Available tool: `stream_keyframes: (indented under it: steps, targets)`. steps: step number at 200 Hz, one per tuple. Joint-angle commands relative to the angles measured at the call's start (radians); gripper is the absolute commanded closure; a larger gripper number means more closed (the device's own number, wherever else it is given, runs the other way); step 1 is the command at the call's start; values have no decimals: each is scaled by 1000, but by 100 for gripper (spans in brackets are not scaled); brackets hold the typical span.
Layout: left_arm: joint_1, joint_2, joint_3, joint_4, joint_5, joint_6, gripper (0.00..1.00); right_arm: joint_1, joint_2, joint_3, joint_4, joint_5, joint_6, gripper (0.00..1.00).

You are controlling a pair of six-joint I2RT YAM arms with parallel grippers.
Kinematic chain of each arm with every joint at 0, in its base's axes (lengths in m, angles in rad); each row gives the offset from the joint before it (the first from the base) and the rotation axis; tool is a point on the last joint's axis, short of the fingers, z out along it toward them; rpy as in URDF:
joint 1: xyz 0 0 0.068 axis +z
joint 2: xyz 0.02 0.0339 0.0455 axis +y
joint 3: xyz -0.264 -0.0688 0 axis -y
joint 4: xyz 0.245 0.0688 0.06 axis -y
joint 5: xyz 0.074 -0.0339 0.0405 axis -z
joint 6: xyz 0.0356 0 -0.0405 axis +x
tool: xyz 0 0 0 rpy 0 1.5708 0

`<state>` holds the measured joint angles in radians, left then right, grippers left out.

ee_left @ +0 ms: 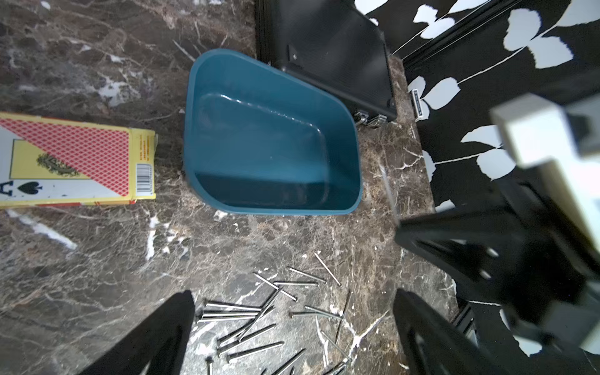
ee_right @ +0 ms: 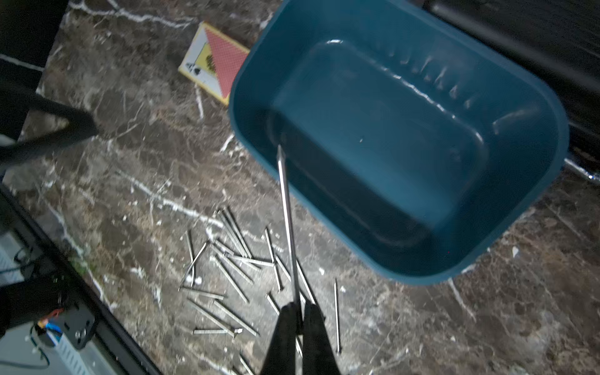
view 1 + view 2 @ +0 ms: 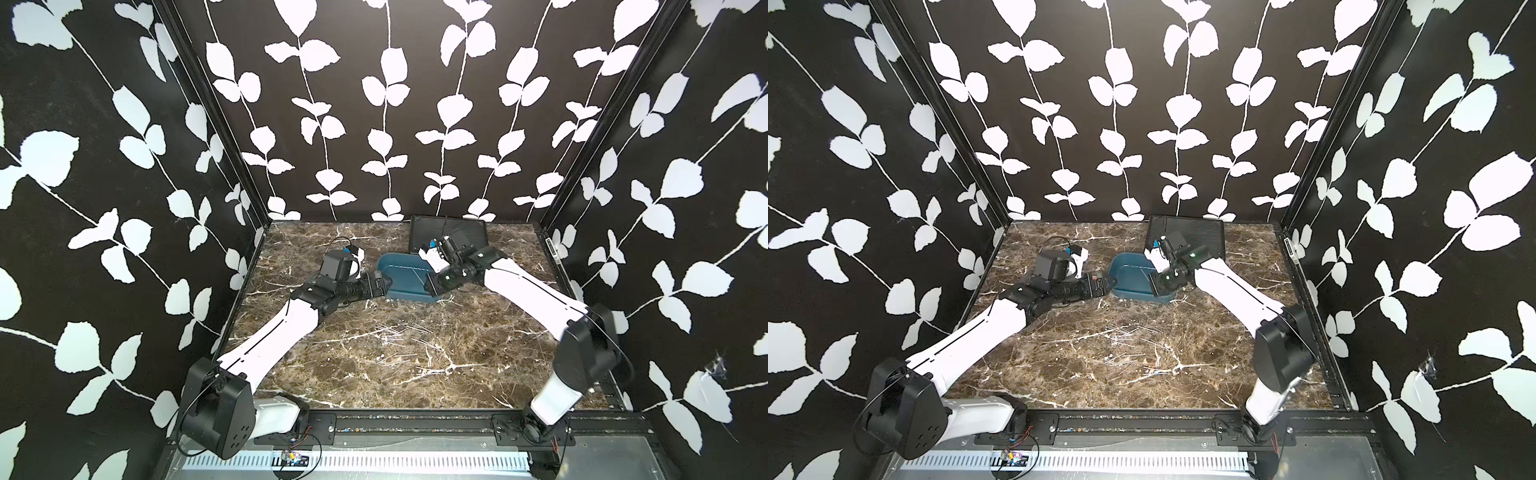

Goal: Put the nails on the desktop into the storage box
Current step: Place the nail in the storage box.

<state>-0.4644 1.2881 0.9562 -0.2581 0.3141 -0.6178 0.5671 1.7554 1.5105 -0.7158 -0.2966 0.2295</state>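
The nails (image 2: 227,259) mostly lie scattered in the middle of the desktop (image 3: 374,374). Your right gripper (image 2: 300,313) is pinched tight on a single nail (image 2: 287,220), whose free end reaches over the near wall of the storage box (image 2: 341,201). Your left gripper (image 1: 293,293) hangs spread wide, and its wrist view shows the pile between its fingers. The box sits toward the desktop's far edge, just in front of a black case (image 1: 331,48), with a card box (image 1: 74,159) beside it.

The brown marble desktop (image 3: 332,374) fills the lower middle of a top view. On it lie a teal storage box (image 3: 401,276), scattered nails (image 3: 399,332) below it, a black case (image 3: 419,230) above it, and a card box (image 1: 74,162).
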Motion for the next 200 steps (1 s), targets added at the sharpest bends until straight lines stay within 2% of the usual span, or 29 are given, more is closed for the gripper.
stream_keyframes:
  steps: [1,33,63,121,156,167,178,200]
  targets:
    - [11,-1,40,-43,-14,-11,2,-16,80,86,-24,25,97,96]
    - [16,-8,74,-113,-26,1,2,-21,184,159,-49,70,176,96]
    - [30,-18,93,-181,-37,37,1,-34,230,147,-23,100,277,96]
    - [78,-5,88,-190,-5,50,1,-44,309,183,-33,184,393,94]
    - [97,8,97,-200,5,57,1,-58,362,209,-31,194,456,92]
    - [99,10,100,-204,5,60,1,-58,374,220,-30,196,466,89]
    - [101,12,101,-207,4,61,1,-58,382,227,-28,197,471,79]
    - [104,16,102,-208,2,62,1,-58,380,231,-32,206,467,71]
